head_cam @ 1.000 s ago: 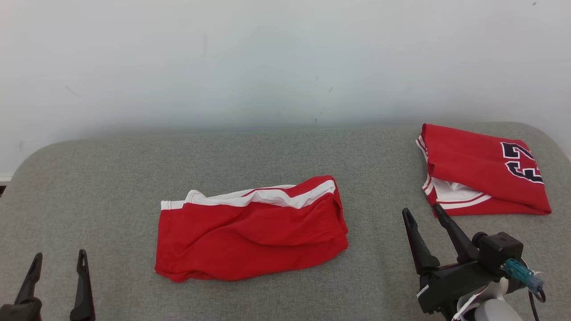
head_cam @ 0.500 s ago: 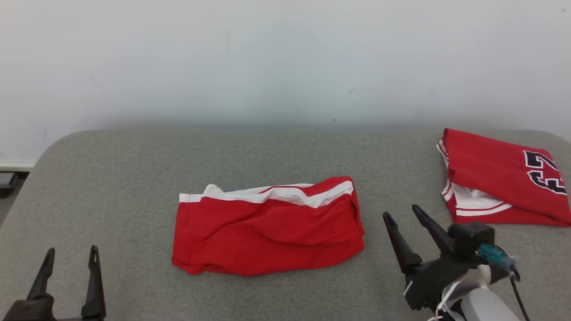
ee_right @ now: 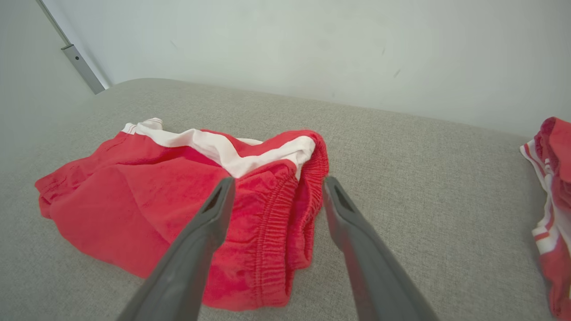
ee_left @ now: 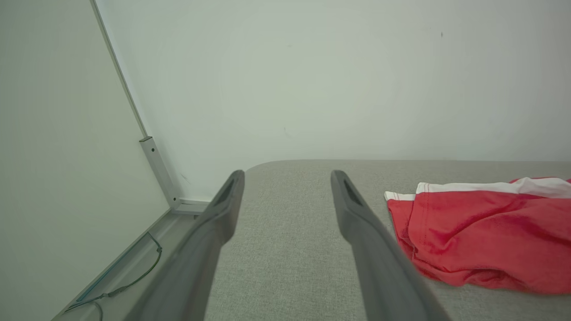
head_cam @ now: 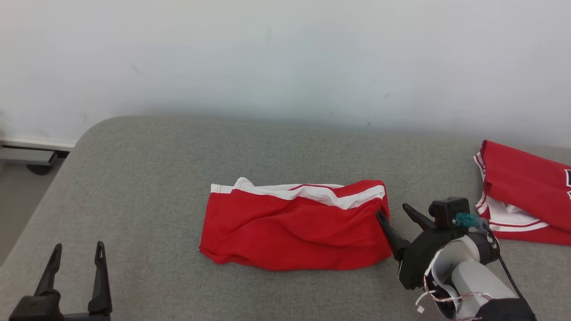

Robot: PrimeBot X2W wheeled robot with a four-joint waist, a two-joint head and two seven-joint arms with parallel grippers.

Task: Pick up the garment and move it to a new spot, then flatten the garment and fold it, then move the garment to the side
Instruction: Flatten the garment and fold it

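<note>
A grey woven-fabric table with rounded corners meets a plain white wall, crumpled red shorts lying mid-table, bare cloth toward the left edge where the left gripper hangs spread and empty, the right gripper spread at their elastic waistband end, a folded jersey near the right edge.

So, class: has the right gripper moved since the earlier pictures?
Yes. The right gripper has moved left, closing the gap to the red shorts.
</note>
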